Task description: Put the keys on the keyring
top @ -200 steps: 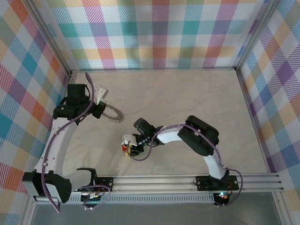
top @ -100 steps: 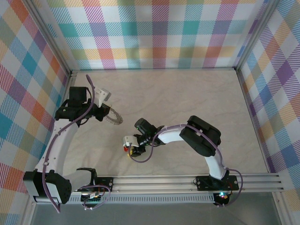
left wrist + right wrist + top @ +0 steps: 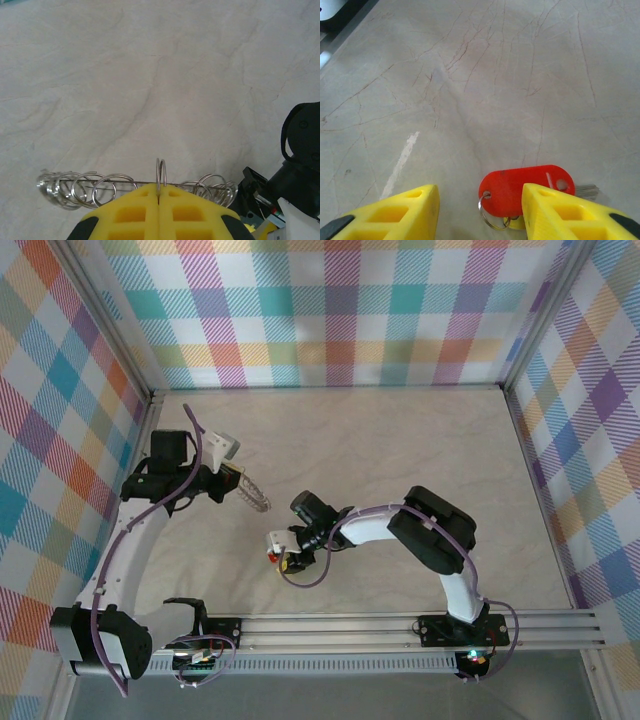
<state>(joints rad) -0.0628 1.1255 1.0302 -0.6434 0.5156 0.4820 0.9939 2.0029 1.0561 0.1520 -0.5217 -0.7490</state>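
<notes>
red key [image 3: 510, 187], silvery keyring [image 3: 258, 496] (pastel plaid walls [image 3: 340, 310])

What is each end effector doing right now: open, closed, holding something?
Left end effector: closed on the keyring.
Right end effector: open, poised over the red-headed key, not gripping it.

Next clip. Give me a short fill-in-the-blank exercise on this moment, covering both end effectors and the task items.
1. The left end effector is shut on the ____.
2. The key lying on the table has a ____ plastic head.
3. The right end effector is ____, not shut, with one finger over the key.

Missing words: keyring; red; open.
</notes>
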